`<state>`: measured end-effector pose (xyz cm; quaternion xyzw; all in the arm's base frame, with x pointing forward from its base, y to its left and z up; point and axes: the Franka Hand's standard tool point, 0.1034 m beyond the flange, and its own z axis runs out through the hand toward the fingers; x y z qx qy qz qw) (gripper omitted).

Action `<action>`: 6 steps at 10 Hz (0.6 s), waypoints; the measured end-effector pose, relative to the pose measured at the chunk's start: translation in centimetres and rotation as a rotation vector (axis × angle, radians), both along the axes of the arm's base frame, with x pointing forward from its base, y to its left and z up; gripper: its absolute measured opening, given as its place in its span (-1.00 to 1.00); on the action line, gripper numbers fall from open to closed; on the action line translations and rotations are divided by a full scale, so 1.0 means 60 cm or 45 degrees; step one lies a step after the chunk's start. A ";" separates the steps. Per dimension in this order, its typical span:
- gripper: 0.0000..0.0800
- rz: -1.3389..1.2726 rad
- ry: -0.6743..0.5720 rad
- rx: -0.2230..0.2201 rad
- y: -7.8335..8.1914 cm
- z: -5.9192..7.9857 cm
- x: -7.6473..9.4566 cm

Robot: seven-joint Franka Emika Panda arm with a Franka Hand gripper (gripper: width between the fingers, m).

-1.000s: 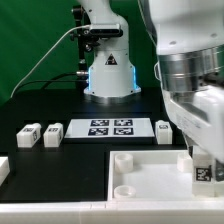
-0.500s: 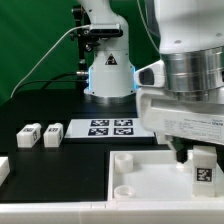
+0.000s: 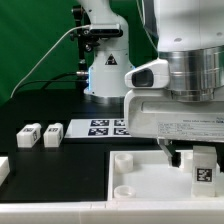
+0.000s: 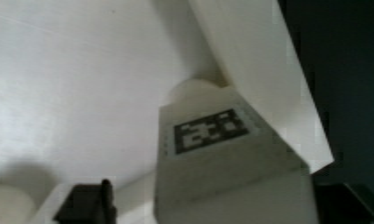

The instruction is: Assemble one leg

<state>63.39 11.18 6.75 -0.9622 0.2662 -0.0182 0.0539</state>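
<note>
A small white leg (image 3: 203, 172) with a black-and-white tag stands upright at the large white panel (image 3: 150, 186), near the corner on the exterior view's right. My gripper (image 3: 199, 153) hangs over it, with one finger on each side. In the wrist view the leg (image 4: 216, 140) fills the middle between the fingers (image 4: 86, 203). One finger stands apart from the leg with a visible gap, so the jaws are open around it. The leg's foot and its seat in the panel (image 4: 77, 80) are hidden.
Two more legs (image 3: 28, 134) (image 3: 52, 133) lie on the black table at the exterior view's left. The marker board (image 3: 108, 127) lies behind the panel. The arm's base (image 3: 108, 70) stands at the back. A round socket (image 3: 122, 160) shows at the panel's near-left corner.
The wrist has turned over the leg and its housing has swung toward the exterior view's left. The leg stays in place with its tag facing the same way.
</note>
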 end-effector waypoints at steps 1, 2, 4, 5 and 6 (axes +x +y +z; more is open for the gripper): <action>-0.28 -0.139 0.013 0.011 0.001 0.000 0.000; -0.28 -0.271 0.026 0.021 0.002 0.000 0.000; -0.27 -0.506 0.050 0.040 0.001 -0.001 -0.001; -0.27 -0.597 0.060 0.048 0.000 -0.001 -0.001; -0.27 -0.754 0.079 0.063 -0.002 -0.002 -0.001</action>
